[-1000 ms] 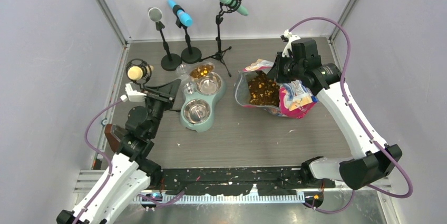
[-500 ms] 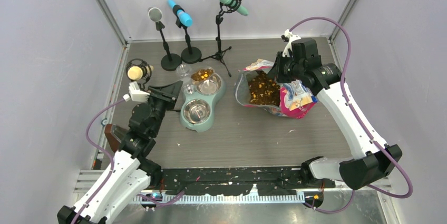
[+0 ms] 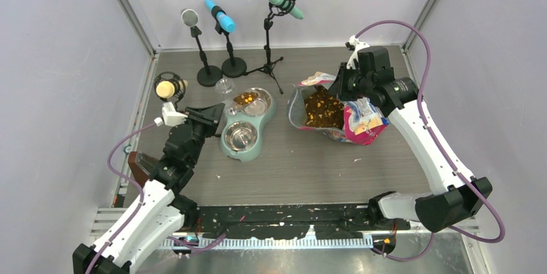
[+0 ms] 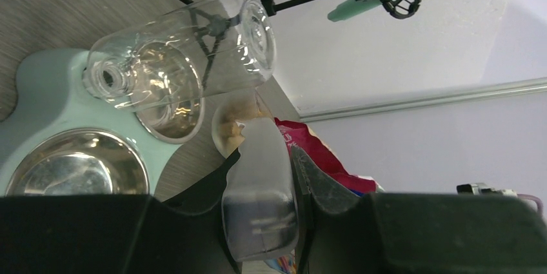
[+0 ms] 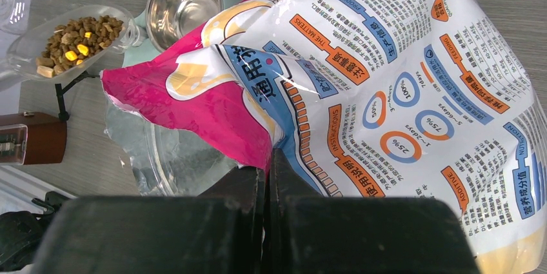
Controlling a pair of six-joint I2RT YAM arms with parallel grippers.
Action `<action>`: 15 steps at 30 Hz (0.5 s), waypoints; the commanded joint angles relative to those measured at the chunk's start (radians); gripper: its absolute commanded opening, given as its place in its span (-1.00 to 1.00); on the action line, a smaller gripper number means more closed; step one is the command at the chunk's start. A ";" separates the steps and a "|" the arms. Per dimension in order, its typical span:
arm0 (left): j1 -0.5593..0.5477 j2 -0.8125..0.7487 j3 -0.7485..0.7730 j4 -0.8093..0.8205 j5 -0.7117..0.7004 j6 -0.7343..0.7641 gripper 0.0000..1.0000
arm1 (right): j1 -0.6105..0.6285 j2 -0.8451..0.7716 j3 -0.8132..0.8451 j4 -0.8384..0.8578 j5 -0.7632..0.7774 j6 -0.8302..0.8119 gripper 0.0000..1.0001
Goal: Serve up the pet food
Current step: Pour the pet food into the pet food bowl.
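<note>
The left gripper (image 4: 261, 177) is clamped on the handle of the scoop (image 3: 244, 99). In the top view the loaded scoop hangs at about 2 o'clock from that wrist, over the far bowl (image 3: 258, 104) of the feeder (image 4: 39, 87). The right gripper (image 5: 268, 174) pinches the pink rim of the bag (image 5: 387, 80), which lies open-mouthed at 3 o'clock from the feeder.

Scooping looks done. Tipping is left, since the far bowl and the near bowl (image 3: 240, 136) both show bare steel. The pet food (image 5: 77, 34) is small brown pellets with a few yellow ones, heaped in the scoop. More lies inside the open bag.
</note>
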 commanded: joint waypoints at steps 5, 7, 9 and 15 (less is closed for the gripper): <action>0.004 0.037 -0.010 0.028 -0.054 0.002 -1.00 | -0.007 -0.063 0.076 0.060 -0.014 0.029 -0.90; 0.004 0.053 -0.012 0.028 -0.062 0.000 -1.00 | -0.007 -0.061 0.073 0.060 -0.015 0.030 -0.90; 0.004 0.065 -0.007 0.021 -0.067 0.001 -1.00 | -0.008 -0.062 0.071 0.060 -0.014 0.029 -0.90; 0.002 0.110 0.015 -0.002 -0.093 -0.006 -1.00 | -0.010 -0.061 0.069 0.059 -0.012 0.028 -0.90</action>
